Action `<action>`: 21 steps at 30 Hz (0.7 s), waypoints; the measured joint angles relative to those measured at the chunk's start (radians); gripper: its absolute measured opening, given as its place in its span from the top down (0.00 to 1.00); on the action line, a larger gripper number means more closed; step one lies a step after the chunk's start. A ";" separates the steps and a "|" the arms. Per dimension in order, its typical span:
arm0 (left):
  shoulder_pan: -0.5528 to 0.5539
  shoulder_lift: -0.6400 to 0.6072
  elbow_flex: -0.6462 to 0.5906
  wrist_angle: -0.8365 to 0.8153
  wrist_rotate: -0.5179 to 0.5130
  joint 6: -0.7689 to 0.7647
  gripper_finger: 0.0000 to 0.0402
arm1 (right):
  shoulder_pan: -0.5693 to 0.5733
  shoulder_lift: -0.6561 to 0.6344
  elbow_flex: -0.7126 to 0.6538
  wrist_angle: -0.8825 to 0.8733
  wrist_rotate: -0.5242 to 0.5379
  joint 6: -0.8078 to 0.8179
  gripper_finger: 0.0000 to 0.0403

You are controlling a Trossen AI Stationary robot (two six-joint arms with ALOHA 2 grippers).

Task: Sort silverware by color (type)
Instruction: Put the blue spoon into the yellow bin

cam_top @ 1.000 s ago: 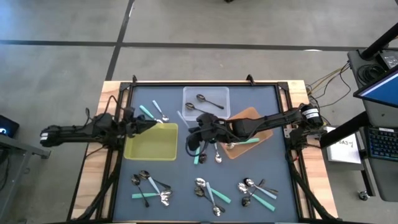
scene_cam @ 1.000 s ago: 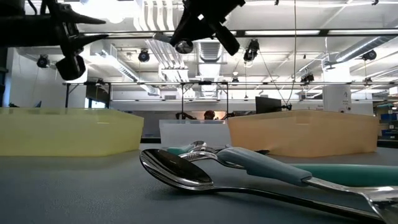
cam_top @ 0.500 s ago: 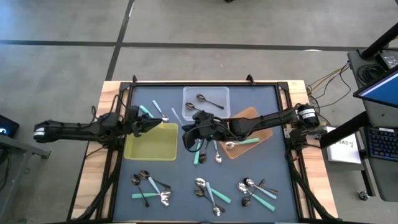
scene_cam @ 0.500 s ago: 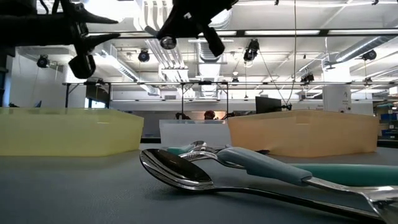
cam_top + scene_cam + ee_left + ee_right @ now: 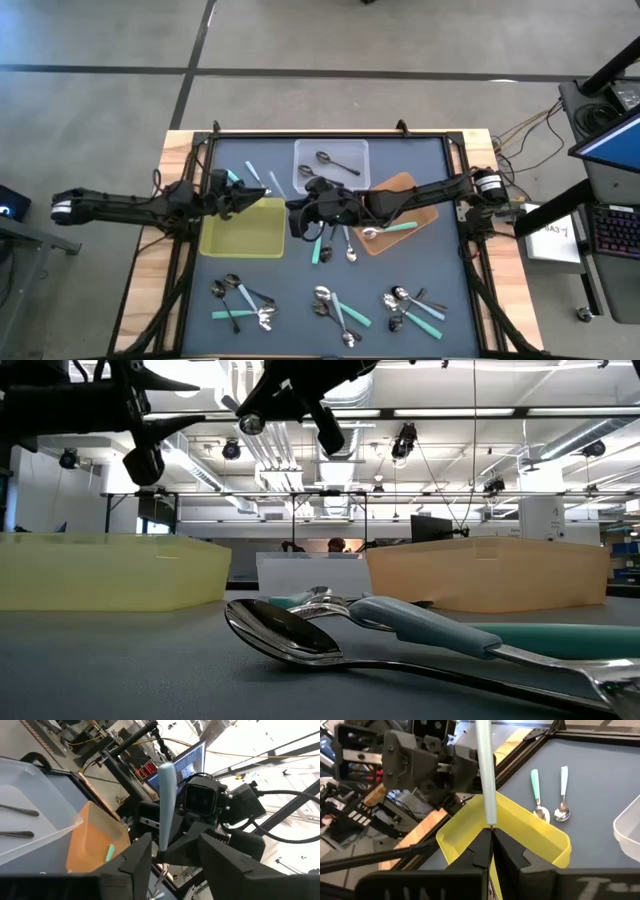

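My right gripper (image 5: pixel 293 212) is shut on a pale-blue-handled utensil (image 5: pixel 277 184) held in the air over the yellow tray's (image 5: pixel 243 235) far right corner. My left gripper (image 5: pixel 258 202) is open and faces it closely. In the left wrist view its fingers (image 5: pixel 135 862) stand on either side of the pale-blue handle (image 5: pixel 165 805) without touching it. The utensil's head is hidden. Other silverware lies on the dark mat: two pieces (image 5: pixel 247 178) at the far left, some (image 5: pixel 335 245) below my right arm, and three heaps (image 5: pixel 335 308) near the front. My right gripper pinches the pale-blue handle near its lower end (image 5: pixel 490 817) between its two shut fingers. The handle sticks out beyond the fingertips in line with them, toward my left gripper. The utensil is lifted clear of table and trays.
A clear tray (image 5: pixel 352 150) at the far middle holds two dark spoons. An orange-brown tray (image 5: pixel 405 188) under my right arm holds a teal-handled spoon (image 5: pixel 395 228). The low view shows a spoon (image 5: pixel 290 635) close to the front edge.
My right gripper has carried the pale-blue utensil toward the table's left edge, closer to my left gripper, staying shut on it. My left gripper has gone a little toward the right, meeting it.
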 joint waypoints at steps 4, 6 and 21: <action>0.000 0.024 0.000 0.029 -0.065 0.001 0.59 | -0.001 0.000 0.000 0.000 0.000 0.006 0.98; 0.000 0.037 0.000 0.031 -0.103 0.001 0.57 | 0.000 0.000 0.000 0.001 -0.002 0.011 0.98; 0.000 0.193 0.095 0.141 -0.077 0.070 0.56 | 0.000 0.000 0.000 0.028 -0.052 0.022 0.98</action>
